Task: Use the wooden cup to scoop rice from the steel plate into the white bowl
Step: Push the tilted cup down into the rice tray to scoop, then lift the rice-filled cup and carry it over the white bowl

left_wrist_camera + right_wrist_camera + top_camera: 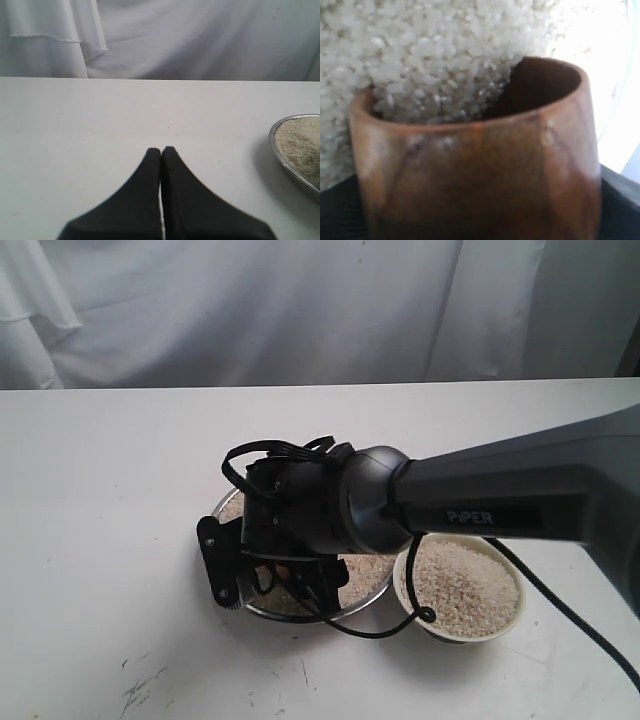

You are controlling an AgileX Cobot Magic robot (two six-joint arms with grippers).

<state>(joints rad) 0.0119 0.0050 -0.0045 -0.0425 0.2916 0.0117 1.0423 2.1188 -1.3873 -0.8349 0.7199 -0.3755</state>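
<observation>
Two grippers were inspected. The left gripper [161, 151] is held well above the bare white table [100, 490], its two dark fingers pressed together at the tips and holding nothing. It stands apart from the steel plate [273, 145], whose rim shows at the edge of the left wrist view.

The right gripper [272, 578] is clamped on the wooden cup [485, 165]. Dark finger surfaces show on either side of the cup's base in the right wrist view. The right arm reaches across the middle of the exterior view and hangs over the steel plate, covering most of it.

The wooden cup is tipped onto its side, with its mouth pushed into the rice [420, 50] on the plate. Grains spill over the rim on one side and lie inside the cup. The other side of the interior is dark and bare. How much rice the cup holds cannot be told.

The white bowl [462, 637] sits on the table just beside the plate, on the right in the exterior view. It is upright and holds a full mound of rice. Whether bowl and plate touch cannot be told, since the arm hides the gap.

A black cable [560, 605] runs from the arm across the table past the bowl. A pale cloth [300, 310] hangs behind the table.
</observation>
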